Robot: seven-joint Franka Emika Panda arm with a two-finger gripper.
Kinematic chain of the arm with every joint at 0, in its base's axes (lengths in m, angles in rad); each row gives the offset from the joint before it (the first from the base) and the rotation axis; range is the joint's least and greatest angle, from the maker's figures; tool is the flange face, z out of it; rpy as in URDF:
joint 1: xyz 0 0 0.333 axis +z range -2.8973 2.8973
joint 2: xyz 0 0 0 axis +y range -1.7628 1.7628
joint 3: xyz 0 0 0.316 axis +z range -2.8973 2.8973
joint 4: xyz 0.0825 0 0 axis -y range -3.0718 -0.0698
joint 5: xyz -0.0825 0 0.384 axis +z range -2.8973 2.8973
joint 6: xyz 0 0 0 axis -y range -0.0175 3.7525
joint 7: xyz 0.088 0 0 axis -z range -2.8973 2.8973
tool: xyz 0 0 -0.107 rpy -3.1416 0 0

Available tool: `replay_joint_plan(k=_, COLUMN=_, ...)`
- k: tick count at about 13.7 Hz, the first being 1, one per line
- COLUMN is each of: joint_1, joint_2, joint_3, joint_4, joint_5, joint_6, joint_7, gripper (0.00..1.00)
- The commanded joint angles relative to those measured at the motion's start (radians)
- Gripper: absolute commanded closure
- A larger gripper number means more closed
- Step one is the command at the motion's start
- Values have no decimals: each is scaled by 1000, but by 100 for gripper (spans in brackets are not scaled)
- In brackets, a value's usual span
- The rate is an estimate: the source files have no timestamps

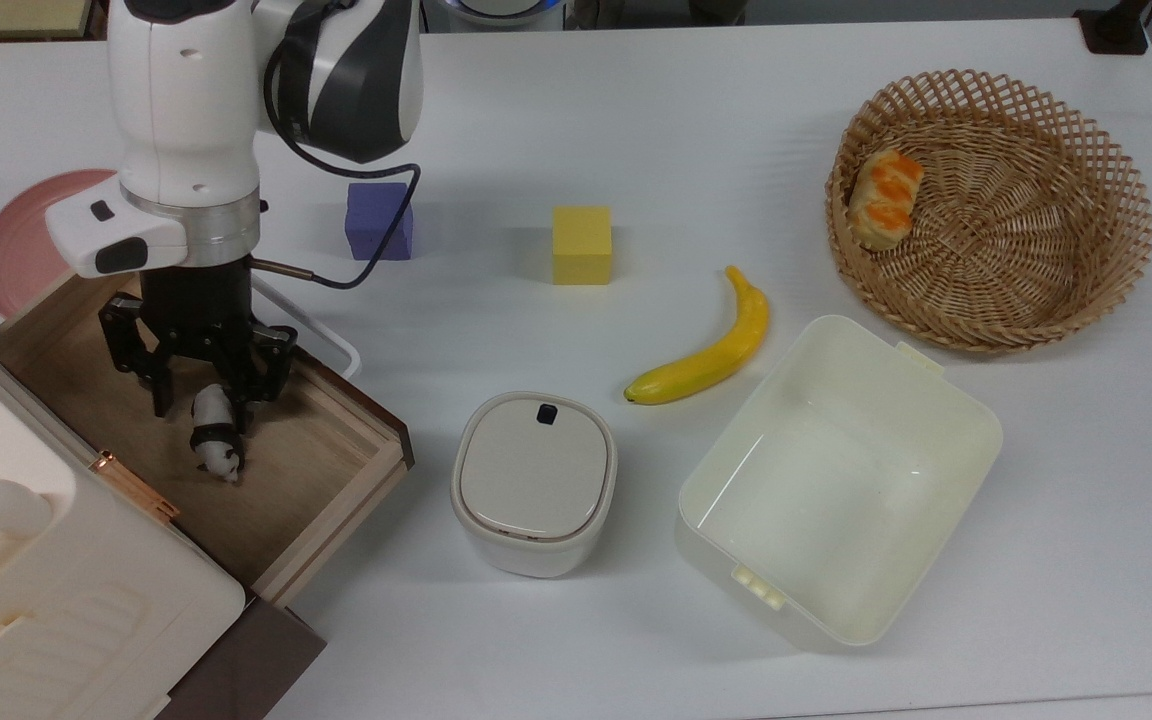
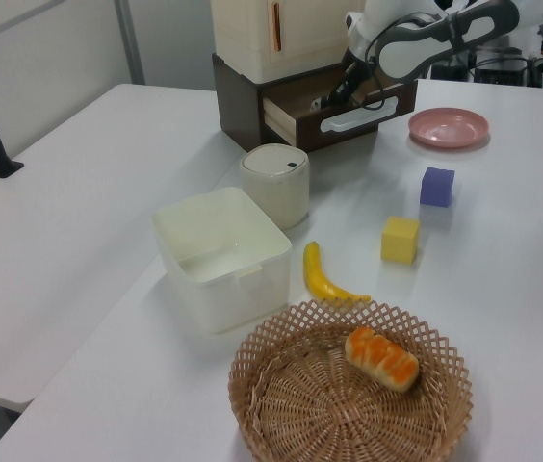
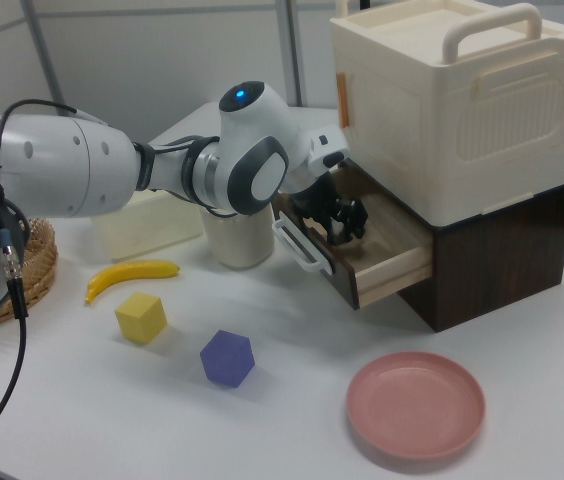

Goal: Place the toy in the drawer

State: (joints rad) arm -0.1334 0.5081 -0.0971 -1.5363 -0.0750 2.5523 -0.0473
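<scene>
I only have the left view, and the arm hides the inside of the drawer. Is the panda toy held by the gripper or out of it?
Observer: Out of it. In the top view the gripper is open, and the panda toy sits at its fingertips, not clamped.
Operator: Is it inside the drawer?
Observer: Yes. It is over the wood floor of the drawer, inside the walls.
Operator: Where is the handle?
Observer: The white loop handle is to the top view's right of the gripper, apart from its fingers.
</scene>
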Motion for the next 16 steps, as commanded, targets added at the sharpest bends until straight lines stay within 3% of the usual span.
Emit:
replay_joint_plan(k=1, joint_1=20, joint_2=-32, joint_3=-6, joint_4=-22, joint_5=4, joint_6=8, joint_7=93, gripper=0)
replay_joint_plan(k=6, joint_1=83, joint_2=-173, joint_3=7, joint_4=-21, joint_5=4, joint_6=-21, joint_7=207, gripper=0)
replay_joint_plan(k=9, joint_1=153, joint_2=-350, joint_3=8, joint_4=-21, joint_5=6, joint_6=-236, joint_7=260, gripper=0)
replay_joint_plan(k=11, joint_1=172, joint_2=-411, joint_3=55, joint_4=-19, joint_5=11, joint_6=-444, joint_7=291, gripper=0)
replay_joint_plan(k=12, joint_1=172, joint_2=-433, joint_3=109, joint_4=-19, joint_5=15, joint_6=-593, joint_7=300, gripper=0)
replay_joint_plan(k=14, joint_1=172, joint_2=-439, joint_3=169, joint_4=-19, joint_5=21, joint_6=-796, joint_7=299, gripper=0)
replay_joint_plan(k=16, joint_1=173, joint_2=-436, joint_3=220, joint_4=-31, joint_5=38, joint_6=-906, joint_7=291, gripper=0)
